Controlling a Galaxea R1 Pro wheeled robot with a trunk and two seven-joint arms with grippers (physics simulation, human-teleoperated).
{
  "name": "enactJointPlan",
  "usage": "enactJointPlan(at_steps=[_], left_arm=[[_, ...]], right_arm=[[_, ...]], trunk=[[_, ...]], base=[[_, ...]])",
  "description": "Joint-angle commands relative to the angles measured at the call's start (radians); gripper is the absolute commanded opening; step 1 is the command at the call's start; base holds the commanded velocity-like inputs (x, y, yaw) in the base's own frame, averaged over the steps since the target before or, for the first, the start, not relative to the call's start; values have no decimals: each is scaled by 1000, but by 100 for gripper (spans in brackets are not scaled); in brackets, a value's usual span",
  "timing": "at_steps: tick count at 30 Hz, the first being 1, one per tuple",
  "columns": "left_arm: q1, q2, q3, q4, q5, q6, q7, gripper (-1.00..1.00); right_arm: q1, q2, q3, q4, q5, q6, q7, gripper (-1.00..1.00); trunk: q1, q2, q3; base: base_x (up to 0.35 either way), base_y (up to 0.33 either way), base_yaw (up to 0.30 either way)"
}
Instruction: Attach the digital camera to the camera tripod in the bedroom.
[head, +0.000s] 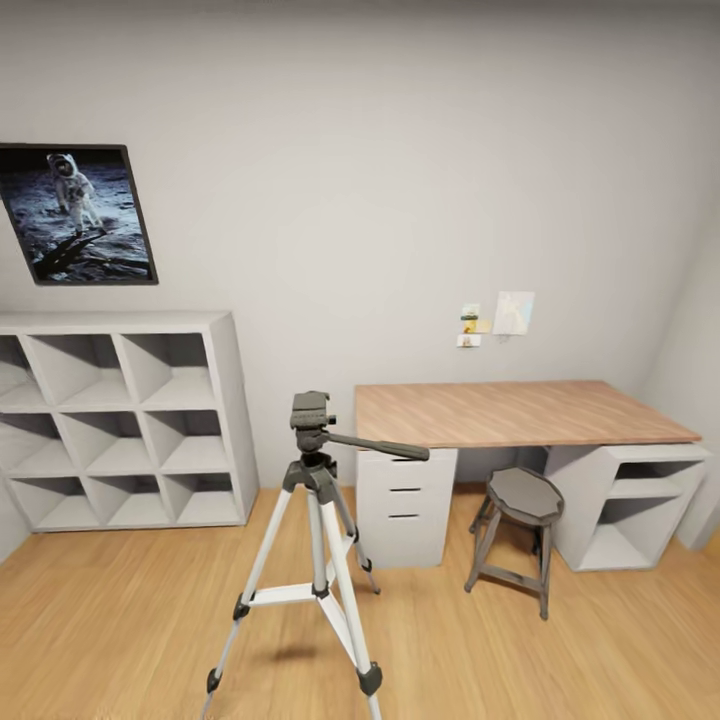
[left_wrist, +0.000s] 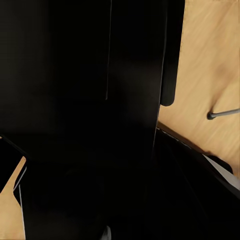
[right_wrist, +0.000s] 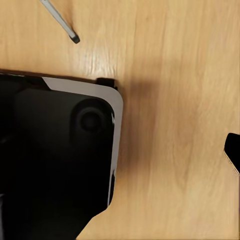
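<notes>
The camera tripod (head: 315, 540) stands on the light wood floor (head: 120, 620) at the lower centre of the head view, its three silver-white legs spread and braced by a mid-level spreader, its dark grey pan head (head: 310, 412) level at the top with the long black handle (head: 385, 447) pointing toward the right of the frame, just in front of the wood-topped desk (head: 520, 412). A grey stool (head: 520, 525) sits under the desk to the tripod's right, and a white cube shelf (head: 120, 420) and an astronaut poster (head: 78, 213) occupy the left half of the frame. By the look of it the tripod is light and top-heavy on thin stiff legs, so a sideways push at the head could tip or skate it on the smooth planks; I would press straight down onto the flat mounting plate and leave the handle alone, since it likely swivels. The digital camera, small and hard, would want a firm grip across its body, clear of the top button; I cannot find it in these views. The left wrist view is mostly dark robot body over floor, with a thin grey bar (left_wrist: 223, 113) that may be a tripod leg. The right wrist view shows a dark, pale-edged base corner (right_wrist: 100, 125) and a similar leg tip (right_wrist: 62, 22). Whether either hand is wide, narrow or holding anything I cannot tell.
</notes>
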Motion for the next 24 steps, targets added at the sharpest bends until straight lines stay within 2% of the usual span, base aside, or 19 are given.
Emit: enactJointPlan(at_steps=[1,17,24], left_arm=[[0,0,-8,0,4,3,3,-100],[0,0,-8,0,4,3,4,-100],[0,0,-8,0,4,3,4,-100]], right_arm=[[-1,-2,-8,2,9,-5,2,100],[-1,-4,-9,2,9,-5,0,100],[-1,-6,-12,2,6,-5,-1,100]], trunk=[[0,-1,0],[0,-1,0],[0,-1,0]], base=[[-1,0,268],[0,0,270],[0,0,107]])
